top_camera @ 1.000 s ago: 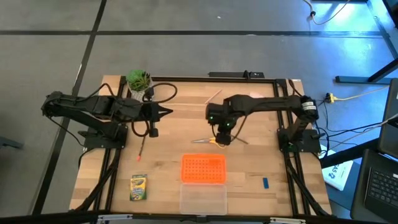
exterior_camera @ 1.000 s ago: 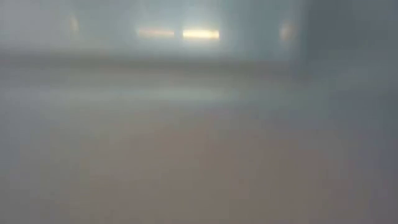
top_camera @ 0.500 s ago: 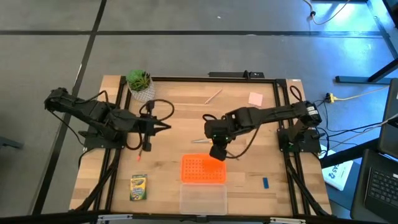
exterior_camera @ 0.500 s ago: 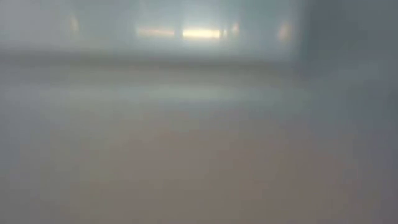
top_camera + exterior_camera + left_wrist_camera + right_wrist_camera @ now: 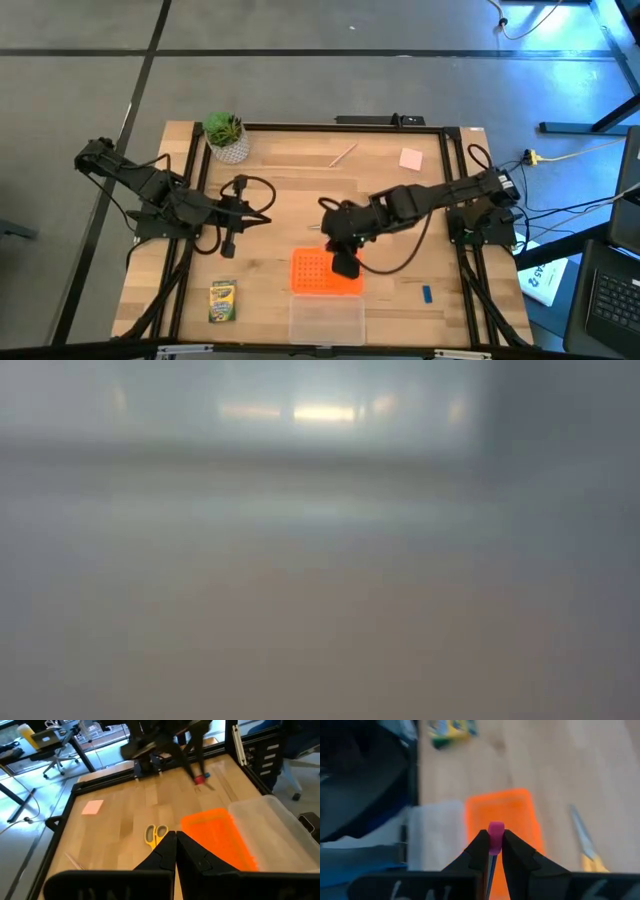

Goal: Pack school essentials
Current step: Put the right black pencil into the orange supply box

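Note:
My right gripper hangs over the orange perforated lid of the clear case, shut on a dark pencil with a pink eraser end. The yellow-handled scissors lie flat on the table just beyond the lid, also in the left wrist view. My left gripper is shut and holds nothing, hovering left of the scissors. Lying on the table are the crayon box near-left, the blue eraser near-right, the pink note pad far-right and a pale pencil. My right gripper pinches the pencil between its two fingers just behind the pink eraser end. The eraser pokes out past the fingertips and the dark shaft runs back between them. The fingers point down at a slant. The pencil is lifted clear above the orange lid.
A green potted plant stands at the far-left corner. Black rails run along both sides of the table. Bare wood lies between the lid and the blue eraser and across the middle of the far half.
My right gripper has moved from beside the scissors toward the near edge and now hangs over the orange lid, carrying the pencil with it. My left gripper has drawn toward the near edge and slightly left, still shut. The scissors have stayed where they were.

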